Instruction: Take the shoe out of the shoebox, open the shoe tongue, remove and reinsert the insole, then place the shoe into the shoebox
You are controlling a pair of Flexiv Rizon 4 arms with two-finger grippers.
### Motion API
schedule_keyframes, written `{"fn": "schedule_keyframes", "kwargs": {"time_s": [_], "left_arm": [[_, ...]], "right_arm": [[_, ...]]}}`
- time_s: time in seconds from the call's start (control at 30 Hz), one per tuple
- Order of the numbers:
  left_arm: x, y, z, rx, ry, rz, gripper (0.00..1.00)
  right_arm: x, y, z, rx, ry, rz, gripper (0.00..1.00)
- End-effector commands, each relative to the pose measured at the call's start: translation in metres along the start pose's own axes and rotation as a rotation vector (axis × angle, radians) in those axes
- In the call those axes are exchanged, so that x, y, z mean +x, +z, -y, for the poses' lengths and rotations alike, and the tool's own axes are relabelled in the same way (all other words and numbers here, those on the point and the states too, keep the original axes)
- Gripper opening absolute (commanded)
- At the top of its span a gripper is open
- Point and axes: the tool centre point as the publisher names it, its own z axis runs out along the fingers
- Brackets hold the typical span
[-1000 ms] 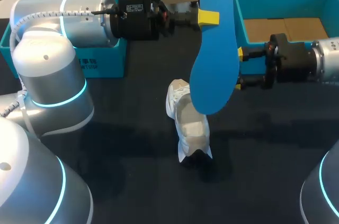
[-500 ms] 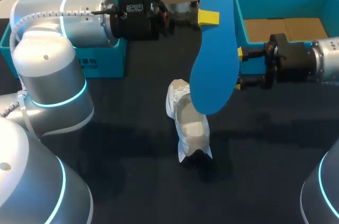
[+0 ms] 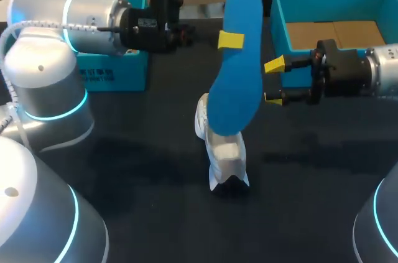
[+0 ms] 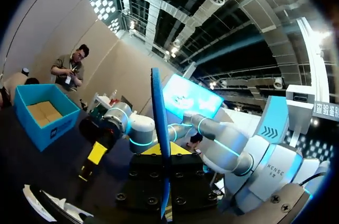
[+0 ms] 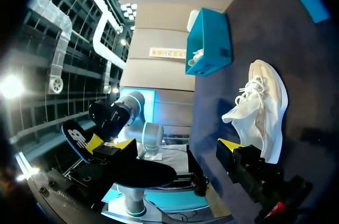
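Note:
A blue insole [image 3: 235, 83] hangs nearly upright over the table, and my left gripper [image 3: 231, 40] is shut on its upper part from the left. In the head view its lower end overlaps the white shoe [image 3: 225, 154], which lies on the dark table with its opening up. My right gripper [image 3: 273, 81] stands open just right of the insole, with nothing between its fingers. The left wrist view shows the insole [image 4: 160, 118] edge-on in my left gripper [image 4: 160, 152]. In the right wrist view the shoe [image 5: 262, 105] lies ahead of my open right gripper [image 5: 177, 144].
The teal shoebox [image 3: 281, 20], with a brown cardboard floor, stands at the back right behind my right arm. Another teal box [image 3: 112, 73] sits at the back left under my left arm. The dark table [image 3: 155, 170] spreads around the shoe.
My left arm has swung the insole to the left and tilted it, away from my right gripper, whose yellow tips now show. The right arm and the shoe have stayed put.

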Motion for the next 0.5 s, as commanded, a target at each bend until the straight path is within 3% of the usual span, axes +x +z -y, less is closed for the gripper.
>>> {"fn": "schedule_keyframes", "kwargs": {"time_s": [0.03, 0.17, 0.37, 0.5], "left_arm": [[0.003, -0.015, -0.006, 0.048, 0.079, 0.008, 0.00], [-0.003, -0.015, -0.013, 0.088, 0.266, 0.064, 0.00], [-0.013, -0.018, -0.027, -0.005, 0.631, 0.124, 0.00], [-0.017, -0.023, -0.027, -0.020, 0.805, 0.145, 0.00]], "right_arm": [[0.000, 0.001, 0.000, -0.002, 0.000, 0.001, 1.00], [0.000, 0.001, 0.000, -0.002, 0.000, 0.001, 1.00], [0.000, 0.001, 0.000, -0.002, 0.000, 0.001, 1.00], [0.000, 0.001, 0.000, -0.002, 0.000, 0.001, 1.00]]}}
